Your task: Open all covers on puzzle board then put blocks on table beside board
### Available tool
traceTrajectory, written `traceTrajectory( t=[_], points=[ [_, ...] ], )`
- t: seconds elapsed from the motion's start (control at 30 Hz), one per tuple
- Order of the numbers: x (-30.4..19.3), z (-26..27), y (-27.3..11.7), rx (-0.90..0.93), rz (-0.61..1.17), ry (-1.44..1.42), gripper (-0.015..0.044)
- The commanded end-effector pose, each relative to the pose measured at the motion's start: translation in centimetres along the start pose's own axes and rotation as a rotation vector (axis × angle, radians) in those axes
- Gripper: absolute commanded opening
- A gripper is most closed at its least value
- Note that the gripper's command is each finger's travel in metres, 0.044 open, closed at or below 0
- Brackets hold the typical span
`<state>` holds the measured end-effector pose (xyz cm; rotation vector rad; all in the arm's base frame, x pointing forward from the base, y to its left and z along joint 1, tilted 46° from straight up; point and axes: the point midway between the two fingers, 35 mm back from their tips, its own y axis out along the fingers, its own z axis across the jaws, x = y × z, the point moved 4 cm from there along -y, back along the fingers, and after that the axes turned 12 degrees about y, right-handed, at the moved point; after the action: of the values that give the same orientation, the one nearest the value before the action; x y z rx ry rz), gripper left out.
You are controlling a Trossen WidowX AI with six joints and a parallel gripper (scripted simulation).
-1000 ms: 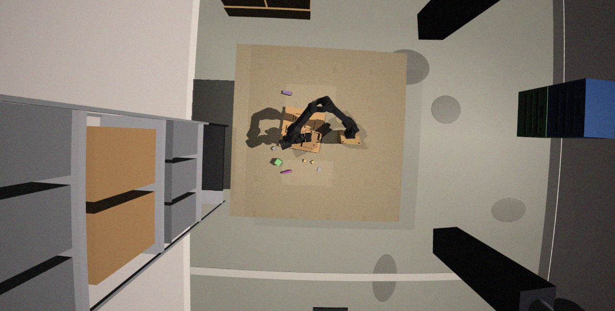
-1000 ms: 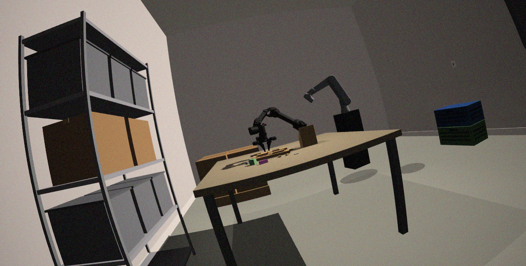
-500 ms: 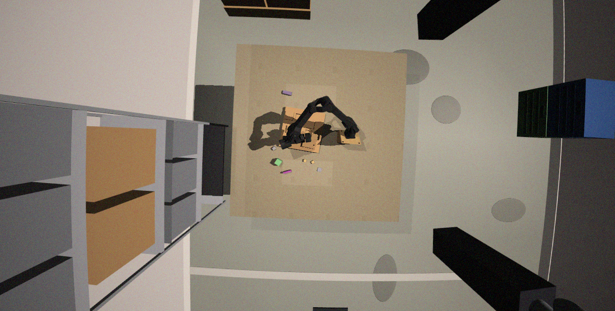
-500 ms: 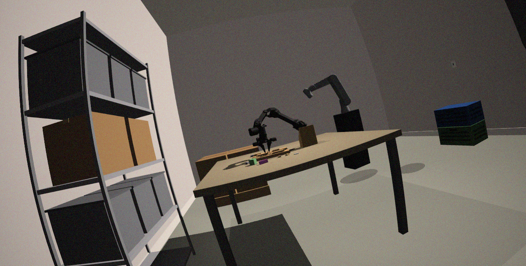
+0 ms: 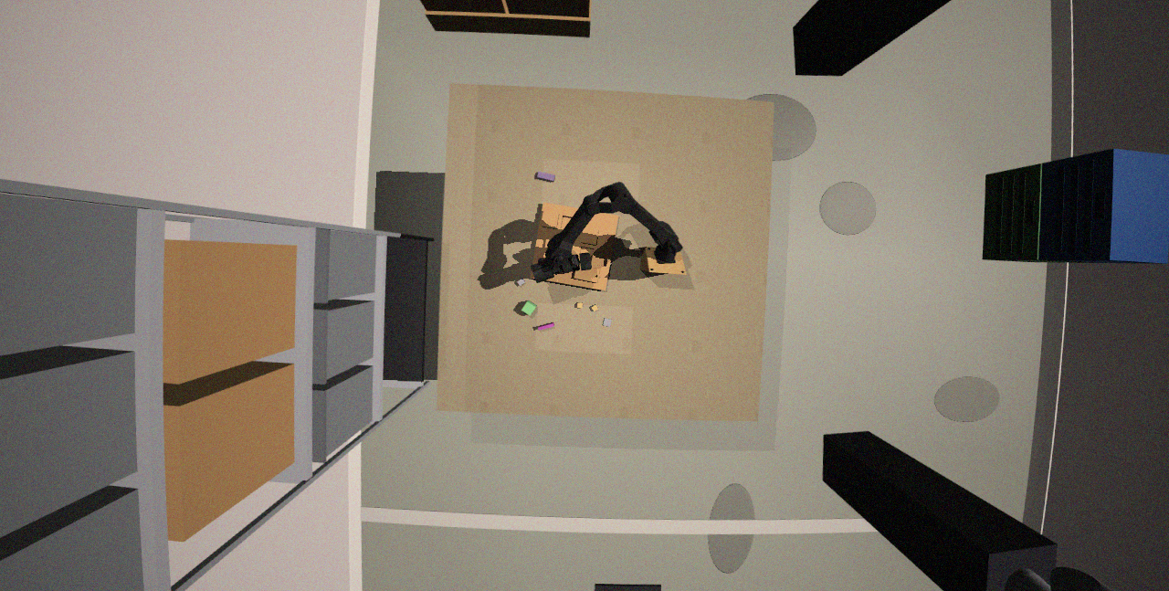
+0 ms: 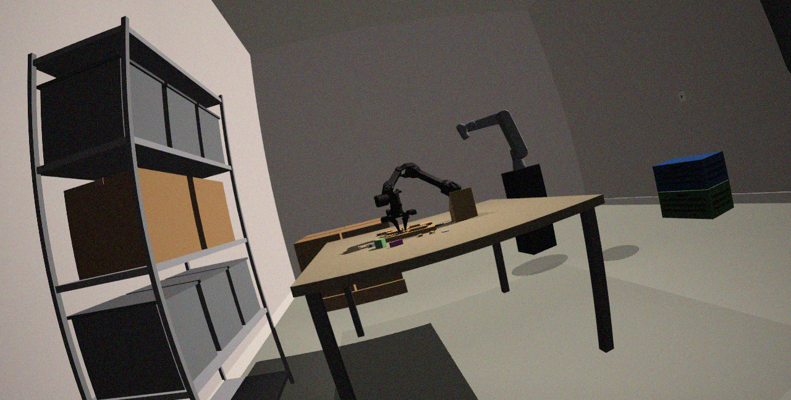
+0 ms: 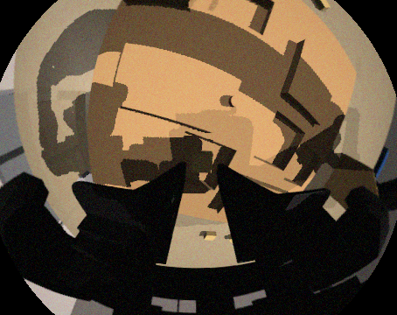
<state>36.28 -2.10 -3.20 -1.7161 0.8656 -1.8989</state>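
- One pair of fingers (image 5: 578,262) (image 6: 402,230) is hovering over the board, standing partly apart and gripping nothing.
- One board (image 5: 605,221) (image 6: 426,228) (image 7: 172,72) is lying on the tabletop (image 5: 694,342) (image 6: 497,212) beneath the fingers.
- Seven blocks are showing around the board in the top view, all resting on the tabletop.
- Two yellow blocks (image 5: 579,305) (image 5: 594,308) are lying near the fingers, just off the board; the wrist view is showing one through the gap.
- One green block (image 5: 529,308) (image 6: 379,243) is sitting farther from the fingers on that same side, with one magenta block (image 5: 544,326) (image 6: 395,243) lying near it.
- Two grey blocks (image 5: 521,282) (image 5: 606,321) are resting on opposite sides of the fingers.
- One purple block (image 5: 545,175) is lying well apart from the fingers, across the board.
- Several dark recesses are showing in the board around the fingers; their number and contents are staying unclear in shadow.
- Two stacked crates (image 5: 1070,207) (image 6: 693,182) are standing well apart from the fingers, their insides hidden.
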Motion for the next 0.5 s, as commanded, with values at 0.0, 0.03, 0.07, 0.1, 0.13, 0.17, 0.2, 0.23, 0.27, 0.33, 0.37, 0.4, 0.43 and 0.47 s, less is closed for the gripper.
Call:
traceTrajectory(
  t=[0.0,0.03,0.07,0.1,0.13,0.17,0.2,0.23,0.27,0.33,0.37,0.4,0.43,0.47],
  points=[
    [0.0,0.0,0.2,0.001,-0.003,-0.006,0.0144],
    [0.0,0.0,0.2,0.001,-0.003,-0.006,0.0144],
    [0.0,0.0,0.3,0.001,-0.003,-0.006,0.0144],
    [0.0,0.0,0.3,0.001,-0.003,-0.006,0.0144],
    [0.0,0.0,0.4,0.001,-0.003,-0.006,0.0144],
    [0.0,0.0,0.5,0.001,-0.003,-0.006,0.0144],
    [0.0,0.0,0.6,0.001,-0.003,-0.006,0.0144],
    [0.0,0.0,0.7,0.001,-0.003,-0.006,0.0144],
    [0.0,0.0,0.8,0.001,-0.003,-0.006,0.0144],
    [0.0,0.0,0.9,0.001,-0.003,-0.006,0.0144],
    [0.0,0.0,1.0,0.001,-0.003,-0.006,0.0144],
    [0.0,0.0,1.1,0.001,-0.003,-0.006,0.0144],
    [0.0,0.0,1.2,0.001,-0.003,-0.006,0.0144],
    [0.0,0.0,1.3,0.001,-0.004,-0.006,0.0144]
  ],
)
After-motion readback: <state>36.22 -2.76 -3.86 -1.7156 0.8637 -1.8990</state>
